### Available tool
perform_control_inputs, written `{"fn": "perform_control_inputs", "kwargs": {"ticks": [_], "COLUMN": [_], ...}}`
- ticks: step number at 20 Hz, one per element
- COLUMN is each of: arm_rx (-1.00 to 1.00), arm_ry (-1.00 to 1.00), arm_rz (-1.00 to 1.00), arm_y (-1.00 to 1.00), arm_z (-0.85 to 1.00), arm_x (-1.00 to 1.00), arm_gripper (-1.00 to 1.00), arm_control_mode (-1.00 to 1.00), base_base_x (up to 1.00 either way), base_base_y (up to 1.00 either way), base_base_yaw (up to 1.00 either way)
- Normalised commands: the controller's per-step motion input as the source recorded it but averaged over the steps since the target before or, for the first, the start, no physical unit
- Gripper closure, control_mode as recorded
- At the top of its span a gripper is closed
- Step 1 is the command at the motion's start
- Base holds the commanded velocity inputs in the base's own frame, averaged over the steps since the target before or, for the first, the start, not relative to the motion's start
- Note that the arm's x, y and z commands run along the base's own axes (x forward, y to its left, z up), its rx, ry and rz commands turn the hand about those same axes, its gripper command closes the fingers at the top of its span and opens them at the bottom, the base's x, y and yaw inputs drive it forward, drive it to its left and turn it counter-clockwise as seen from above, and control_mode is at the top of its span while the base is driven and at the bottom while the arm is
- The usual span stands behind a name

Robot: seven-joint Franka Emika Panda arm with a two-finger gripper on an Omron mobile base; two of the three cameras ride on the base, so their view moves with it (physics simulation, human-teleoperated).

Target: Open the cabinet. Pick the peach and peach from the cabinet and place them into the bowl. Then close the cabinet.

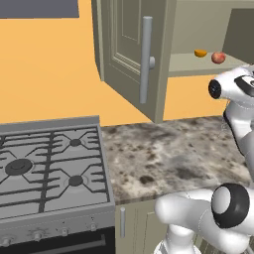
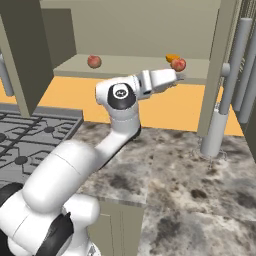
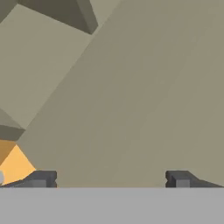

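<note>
**At the open cabinet, fingers spread**

Standing open, the olive-grey cabinet [image 1: 130, 54], left door swung out over the counter with its long grey bar handle [image 1: 146, 59] facing the room. Resting on the bottom shelf [image 2: 130, 67]: an orange-yellow item [image 1: 200, 53] and just beside it a reddish-pink peach [image 1: 218, 57], apart but close in the left base view. From the right base view, showing the pink fruit in front of the orange one, overlapping it, both near the right end of the shelf; also a second reddish fruit [image 2: 94, 61] lying well apart toward the left end of the same shelf.

Hanging at shelf level just beside the pair, the gripper [image 2: 177, 78], wrist pointing sideways toward the open right door; touching or not, cannot tell from here. Spread wide, the two dark fingertips [image 3: 41, 179] at opposite sides of the hand view, nothing between them but bare olive cabinet wall and a sliver of orange kitchen wall at lower left.

Below the cabinet, a speckled stone counter [image 1: 173, 158], bare where visible. To its left, a grey gas stove [image 1: 49, 168] with black grates and a row of knobs. At the right of the right base view, the other door's bar handle [image 2: 232, 80]. Under the counter, a lower cabinet with a short handle [image 1: 122, 222].
</note>
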Motion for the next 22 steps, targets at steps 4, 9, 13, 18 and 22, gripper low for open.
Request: {"fn": "perform_control_inputs", "kwargs": {"ticks": [4,9,13,18,22], "arm_rx": [0.26,0.38,0.29,0.23,0.24], "arm_ry": [0.19,0.13,-0.03,-0.16,-0.17], "arm_rz": [0.0,0.01,0.0,0.0,0.0], "arm_y": [0.0,0.0,0.12,0.39,0.39], "arm_z": [0.5,0.13,-0.11,-0.18,-0.1], "arm_x": [0.0,0.0,0.0,0.01,0.13], "arm_gripper": [-1.0,-1.0,-1.0,-1.0,-1.0], "arm_control_mode": [-1.0,-1.0,-1.0,-1.0,-1.0], "base_base_x": [0.0,0.0,0.0,0.0,0.0], "base_base_y": [0.0,0.0,0.0,0.0,0.0], "base_base_yaw": [0.0,0.0,0.0,0.0,0.0]}}
